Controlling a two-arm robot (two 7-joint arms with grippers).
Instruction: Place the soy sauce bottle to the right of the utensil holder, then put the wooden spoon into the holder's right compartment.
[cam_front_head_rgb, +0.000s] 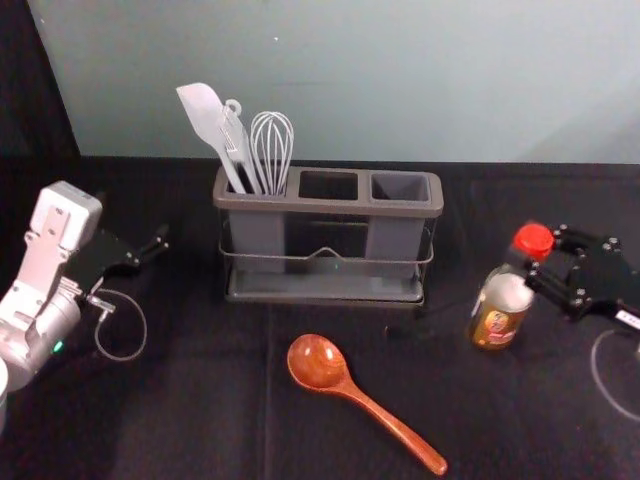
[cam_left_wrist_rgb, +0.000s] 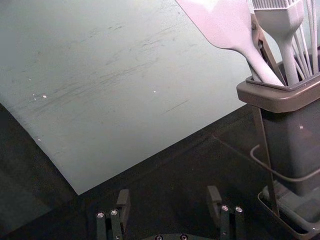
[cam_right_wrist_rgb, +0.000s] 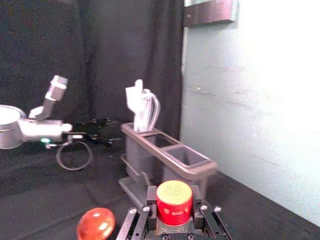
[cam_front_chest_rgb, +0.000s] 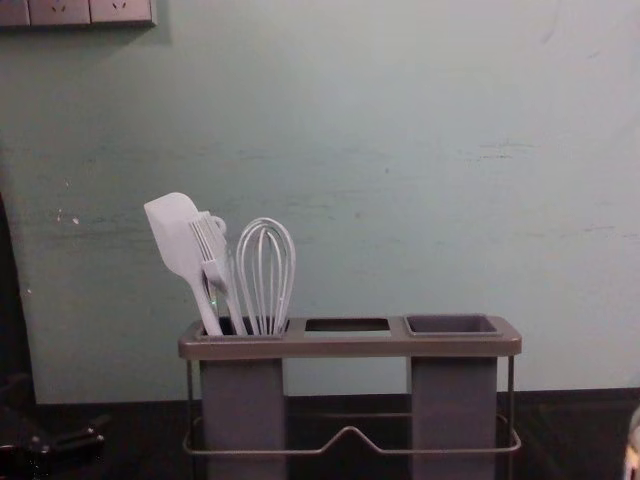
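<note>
Gripping tilted bottle (cam_front_head_rgb: 497, 325) by red cap (cam_front_head_rgb: 533, 240) with right gripper (cam_front_head_rgb: 543, 254), to right of holder (cam_front_head_rgb: 330, 205), with left gripper (cam_front_head_rgb: 150, 250) idle and spread wide at holder's left.

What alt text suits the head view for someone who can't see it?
Right gripper holding a red-capped bottle right of a utensil holder, white utensils in its left compartment; wooden spoon in front, left gripper at left.

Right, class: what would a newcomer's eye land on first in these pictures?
Probably the soy sauce bottle's bright red cap, at the head view's right, held by the right gripper. Next, the glossy reddish wooden spoon, lying in front of the utensil holder. Then the pale spatula and whisk standing in its left compartment.
</note>
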